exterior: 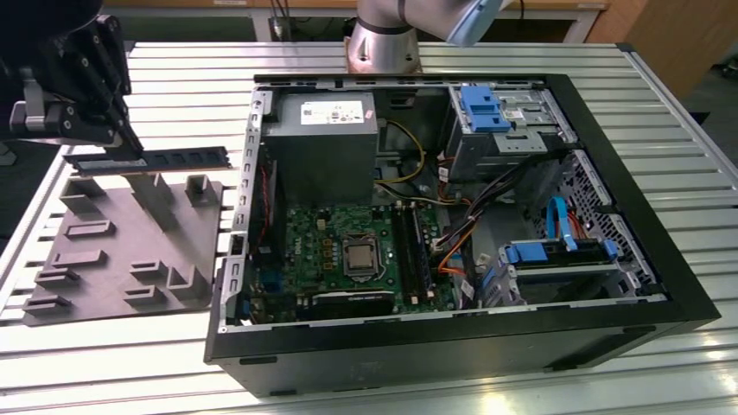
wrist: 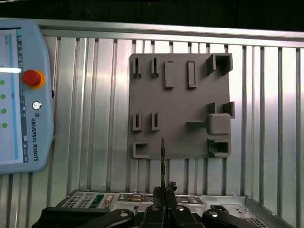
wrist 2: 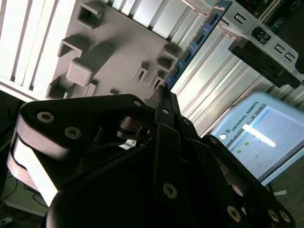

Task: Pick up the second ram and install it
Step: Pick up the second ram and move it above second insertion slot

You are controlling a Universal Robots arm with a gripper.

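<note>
The gripper (exterior: 124, 145) holds the second ram (exterior: 155, 159) up in the air.
It pinches the thin stick near its middle. The stick lies level just above the grey tray (exterior: 116, 259), on the exterior view's left of the open computer case (exterior: 645, 311). The tray sits on the metal table (exterior: 173, 78).

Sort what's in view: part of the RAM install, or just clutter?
Job:
- gripper, shut on the second ram, lifted above the tray
- memory slots in the open case

Lying about:
- grey holder tray
- teach pendant
- power supply
</note>
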